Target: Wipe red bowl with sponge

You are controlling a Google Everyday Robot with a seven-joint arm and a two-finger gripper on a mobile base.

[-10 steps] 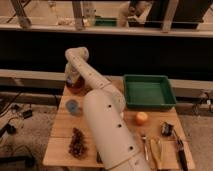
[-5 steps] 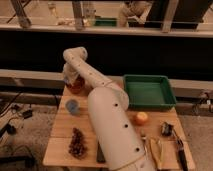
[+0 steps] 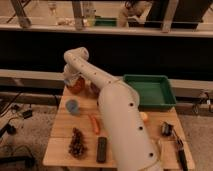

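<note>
The red bowl stands at the far left corner of the wooden table, round and red-orange. My white arm reaches across the table, bends at the elbow and comes down onto the bowl. The gripper is at the bowl's far-left rim, right over or in it, and partly covers it. The sponge is hidden; I cannot see it in the bowl or at the gripper.
A darker maroon bowl sits just right of the red bowl. A green tray stands at the back right. A blue-grey round thing, a carrot, a brown cluster, a black bar, an orange ball and tools lie on the table.
The arm's upper end swung a little to the left and back again while the gripper stayed at the red bowl. The things on the table have not moved.
</note>
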